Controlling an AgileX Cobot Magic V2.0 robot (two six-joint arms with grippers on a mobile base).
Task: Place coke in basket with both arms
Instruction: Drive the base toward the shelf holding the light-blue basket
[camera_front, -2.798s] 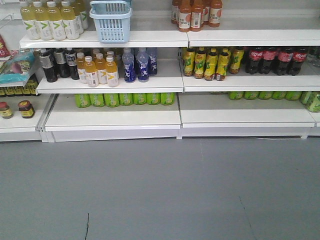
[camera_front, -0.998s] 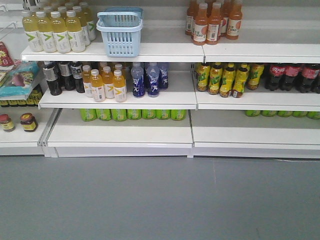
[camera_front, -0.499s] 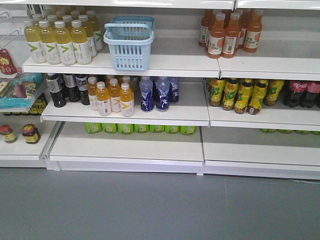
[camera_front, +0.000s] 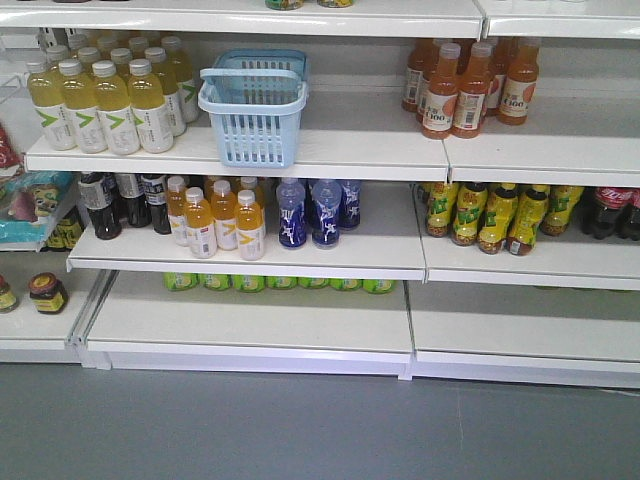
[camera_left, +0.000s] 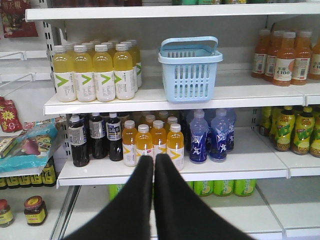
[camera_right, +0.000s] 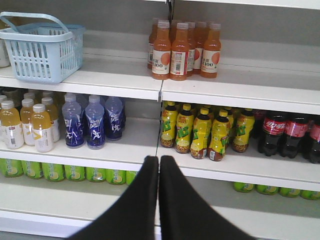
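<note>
My left gripper (camera_left: 153, 162) has its fingers pressed together with nothing between them, pointing at the shelves. There the pale yellow bottles (camera_left: 95, 72) stand on the upper shelf, and the basket (camera_left: 190, 75) sits upright just to their right on the same board. My right gripper (camera_right: 158, 162) is likewise closed and empty, facing the orange bottles (camera_right: 180, 50) above and the dark cola bottles (camera_right: 285, 134) at the far right of the middle shelf.
</note>
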